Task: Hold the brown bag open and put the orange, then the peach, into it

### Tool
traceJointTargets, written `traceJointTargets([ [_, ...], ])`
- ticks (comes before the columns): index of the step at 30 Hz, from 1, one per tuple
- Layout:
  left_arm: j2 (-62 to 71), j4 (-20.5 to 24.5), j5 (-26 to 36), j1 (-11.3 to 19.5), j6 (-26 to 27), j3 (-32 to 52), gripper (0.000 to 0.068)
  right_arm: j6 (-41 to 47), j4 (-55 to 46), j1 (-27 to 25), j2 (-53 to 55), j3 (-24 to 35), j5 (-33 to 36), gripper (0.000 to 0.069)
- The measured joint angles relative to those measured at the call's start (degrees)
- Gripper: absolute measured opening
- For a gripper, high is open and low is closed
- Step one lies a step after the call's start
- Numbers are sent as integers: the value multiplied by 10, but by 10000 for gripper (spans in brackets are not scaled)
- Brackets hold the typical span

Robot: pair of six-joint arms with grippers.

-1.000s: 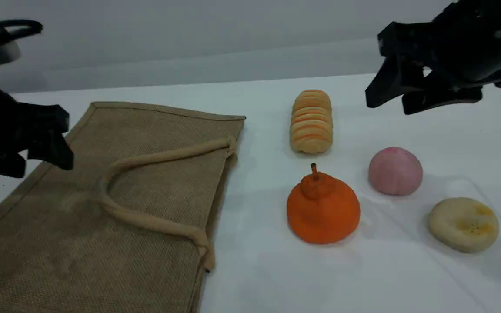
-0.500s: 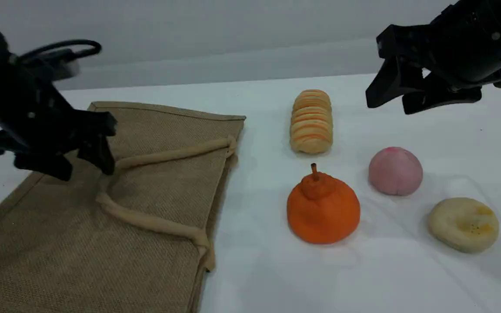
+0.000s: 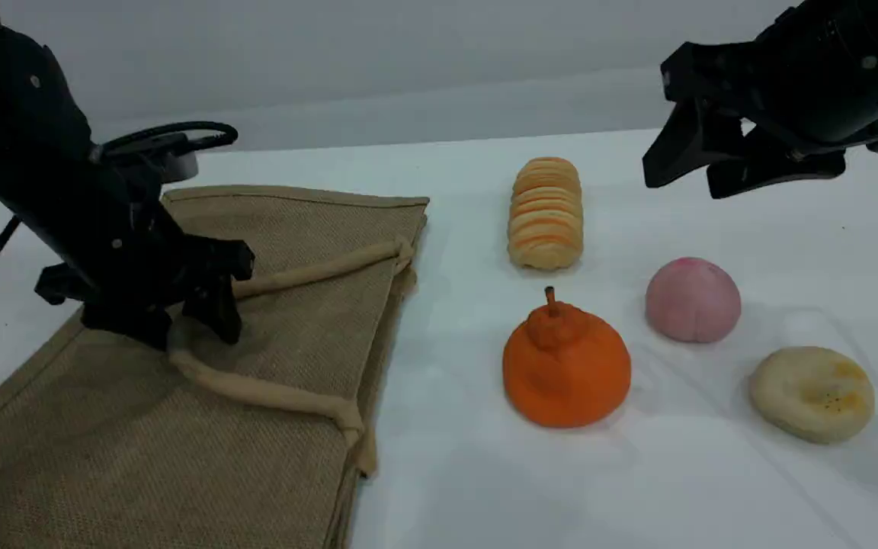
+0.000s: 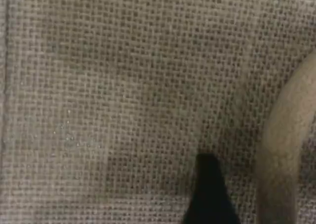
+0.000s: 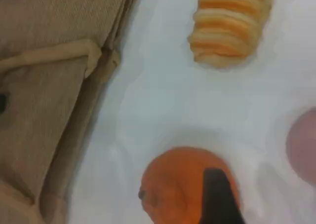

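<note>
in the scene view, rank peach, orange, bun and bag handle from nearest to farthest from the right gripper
From the right gripper:
1. Peach, just below it.
2. Orange and bun, too close to call; the orange lies toward the bag, the bun at the near right.
3. Bag handle, far left on the bag.

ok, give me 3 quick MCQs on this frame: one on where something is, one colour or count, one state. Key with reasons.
1. Where is the left gripper?
A. down at the brown bag, by its handle
B. above the peach
C. beside the loaf

2. How many food items lie on the table outside the bag?
A. two
B. four
C. six

3. What state is the bag in?
A. standing upright
B. lying flat, no fruit in it
C. lifted off the table

Key:
1 A, its fingers straddle the handle loop on the weave.
2 B, orange, peach, striped loaf, dimpled bun.
3 B, it lies flat and both fruits sit on the table.
</note>
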Motion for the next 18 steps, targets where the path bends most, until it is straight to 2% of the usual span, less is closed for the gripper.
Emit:
traceJointTargets([
  [2, 0, 0, -6, 0, -11, 0, 364, 0, 0, 0, 0, 0, 0, 365],
  [7, -1, -1, -6, 0, -31, 0, 87, 0, 0, 0, 0, 0, -1, 365],
  [11, -13, -1, 32, 0, -30, -23, 74, 0, 0, 0, 6, 0, 4, 365],
  [18, -92, -1, 171, 0, 23, -119, 74, -13, 0, 0, 6, 0, 37, 365],
])
